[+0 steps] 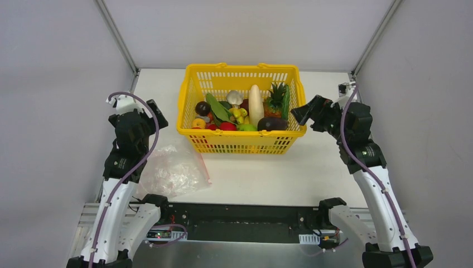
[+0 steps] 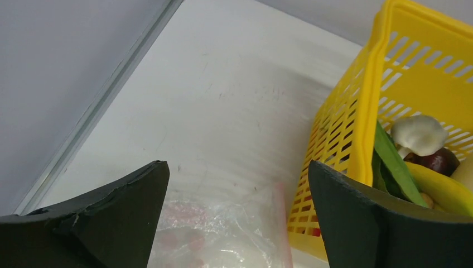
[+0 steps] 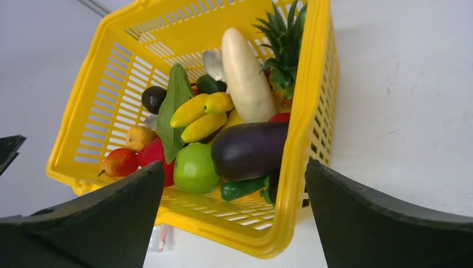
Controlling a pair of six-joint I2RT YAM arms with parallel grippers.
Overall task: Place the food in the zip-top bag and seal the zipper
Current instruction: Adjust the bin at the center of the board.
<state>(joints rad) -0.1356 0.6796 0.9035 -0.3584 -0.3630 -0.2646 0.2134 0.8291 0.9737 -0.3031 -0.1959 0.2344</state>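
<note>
The food lies heaped in a yellow lattice basket (image 1: 240, 142): a white radish (image 1: 255, 105), a dark eggplant (image 1: 272, 123), a green apple (image 1: 247, 128), a pineapple (image 1: 276, 100) and several more pieces. The clear zip-top bag (image 1: 170, 170) lies flat on the table, left of and nearer than the basket. Its pinkish-red zipper (image 1: 204, 165) runs along the edge nearest the basket. My left gripper (image 1: 156, 113) is open and empty, above the table beyond the bag (image 2: 223, 234). My right gripper (image 1: 304, 113) is open and empty at the basket's right front corner (image 3: 301, 111), near the eggplant (image 3: 248, 148) and the apple (image 3: 195, 167).
The basket stands mid-table and its left wall (image 2: 346, 139) is close to my left gripper (image 2: 237, 167). Grey walls with metal posts close off the left, right and back. A dark rail (image 1: 240, 215) runs along the near table edge between the arm bases.
</note>
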